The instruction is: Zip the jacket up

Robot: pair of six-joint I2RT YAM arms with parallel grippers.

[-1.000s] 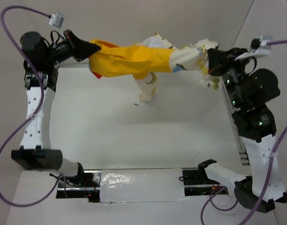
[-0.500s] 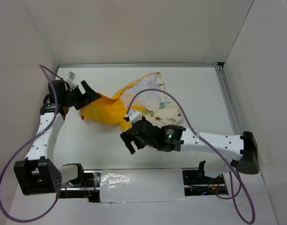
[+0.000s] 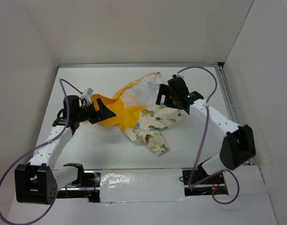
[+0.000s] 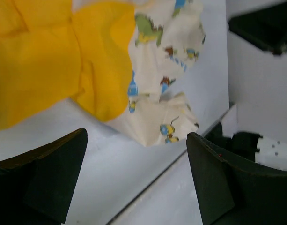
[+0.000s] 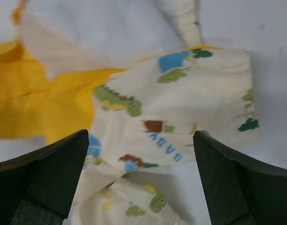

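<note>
jacket (image 3: 142, 115): lies crumpled in the middle of the white table (image 3: 87, 145), yellow outside showing | left gripper (image 3: 110, 111): I see it wide open by the yellow side, holding nothing | right gripper (image 3: 165, 102): I see it wide open over the cream part, holding nothing

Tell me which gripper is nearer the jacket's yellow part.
Left. The left gripper is right at the yellow part's left edge. The right gripper is across the jacket, above its cream printed side.
</note>
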